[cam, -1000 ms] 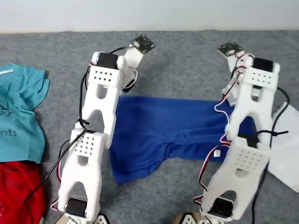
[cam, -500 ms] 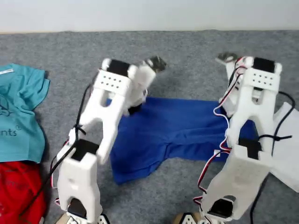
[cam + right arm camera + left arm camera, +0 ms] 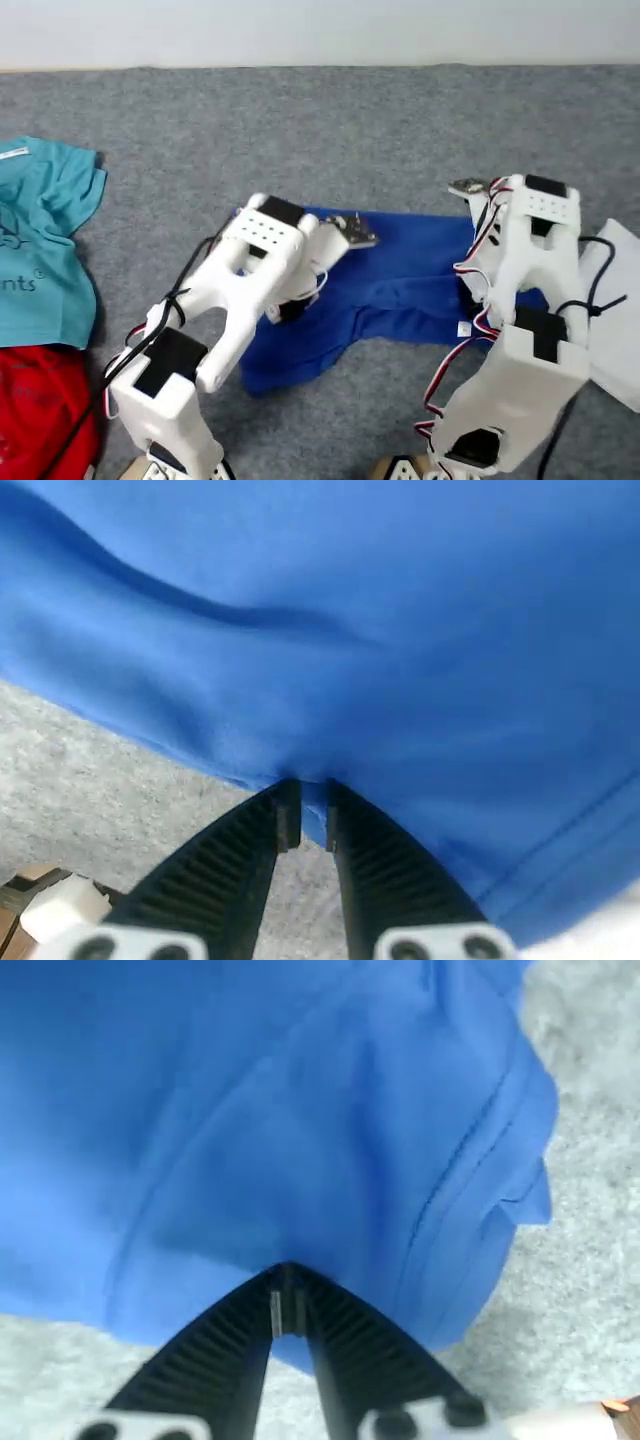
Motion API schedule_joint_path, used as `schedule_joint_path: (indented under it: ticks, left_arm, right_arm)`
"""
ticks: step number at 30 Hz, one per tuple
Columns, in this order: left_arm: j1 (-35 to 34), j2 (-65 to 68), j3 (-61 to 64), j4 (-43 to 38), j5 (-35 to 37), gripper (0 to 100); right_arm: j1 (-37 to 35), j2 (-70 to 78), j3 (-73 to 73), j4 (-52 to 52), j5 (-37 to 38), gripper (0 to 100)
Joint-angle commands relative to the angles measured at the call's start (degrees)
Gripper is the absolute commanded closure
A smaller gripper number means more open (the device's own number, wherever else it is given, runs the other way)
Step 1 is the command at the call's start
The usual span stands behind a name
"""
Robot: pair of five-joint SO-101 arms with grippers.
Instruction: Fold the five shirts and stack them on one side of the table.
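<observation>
the blue shirt [image 3: 400,270] lies crumpled mid-table between the two arms. the left gripper [image 3: 287,1305] is clenched on a pinch of its cloth near a stitched hem; the right gripper [image 3: 303,820] grips a fold at the shirt's edge just above the grey table cover [image 3: 350,120]. the left arm [image 3: 250,270] is bent low over the shirt's left part, and the right arm [image 3: 530,260] stands over its right end. over the last second both arms have drawn back from the far side and dropped, and the shirt's far edge has stayed where it was. a teal shirt [image 3: 40,240] and a red shirt [image 3: 40,410] lie far left, and a white shirt [image 3: 615,330] lies at the right, partly behind the right arm.
</observation>
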Motion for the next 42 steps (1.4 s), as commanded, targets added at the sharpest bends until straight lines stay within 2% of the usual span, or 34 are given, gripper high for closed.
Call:
schedule_joint_path:
  ticks: [1, 12, 19, 25, 36, 39, 42]
  left_arm:
    - [0.8, -2.9, 3.4, -1.7, -0.6, 100]
    - [-0.3, -3.3, 17.9, -2.8, -7.4, 100]
    - [-1.8, -3.3, 14.0, -2.2, -7.3, 100]
    - [-1.8, -5.4, 7.4, 4.3, -7.3, 100]
    - [2.4, -27.1, 6.5, 10.2, -7.0, 100]
    - [0.1, -31.3, 6.4, 10.2, -6.9, 100]
    - [-6.3, -34.9, 6.3, 9.8, -6.9, 100]
  right_arm:
    - [1.3, -3.6, 2.1, -3.5, -0.4, 94.1]
    - [8.5, -3.7, 8.6, -7.3, 3.1, 94.1]
    - [9.4, -4.3, 8.5, -5.1, 3.2, 94.1]
    - [9.2, -11.1, 8.2, -0.7, 3.2, 94.1]
    - [-3.1, -31.1, 8.4, 9.5, 2.7, 94.1]
    - [-7.1, -34.2, 8.5, 12.5, 2.6, 94.1]
    - [-11.2, -36.7, 9.3, 14.0, 2.6, 94.1]
